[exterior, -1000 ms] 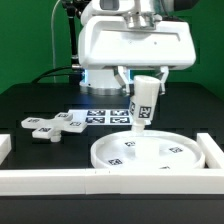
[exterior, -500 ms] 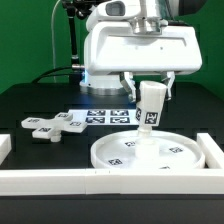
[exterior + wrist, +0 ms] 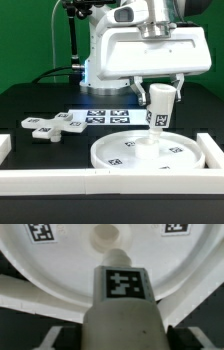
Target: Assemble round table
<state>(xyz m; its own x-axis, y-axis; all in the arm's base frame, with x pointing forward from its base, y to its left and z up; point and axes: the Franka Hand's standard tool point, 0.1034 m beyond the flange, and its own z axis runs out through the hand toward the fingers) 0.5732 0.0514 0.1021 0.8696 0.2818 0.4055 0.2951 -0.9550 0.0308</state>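
Observation:
The large round rimmed disc [image 3: 150,153] lies flat at the front of the table, against the white rails. My gripper [image 3: 158,92] is shut on the short cylindrical leg [image 3: 158,110] and holds it nearly upright over the disc, its lower tip close above the disc's middle. In the wrist view the leg [image 3: 122,303] fills the centre with its tag facing the camera, pointing at the hub [image 3: 108,232] of the disc [image 3: 60,277]. The flat cross-shaped foot [image 3: 52,125] lies on the table at the exterior view's left.
White rail bars [image 3: 60,178] run along the front and the exterior view's right of the disc. The marker board [image 3: 103,116] lies behind the disc. The robot's base and cables stand at the back.
My gripper has moved toward the exterior view's right with the leg, and the leg has kept about the same tilt over the disc's middle.

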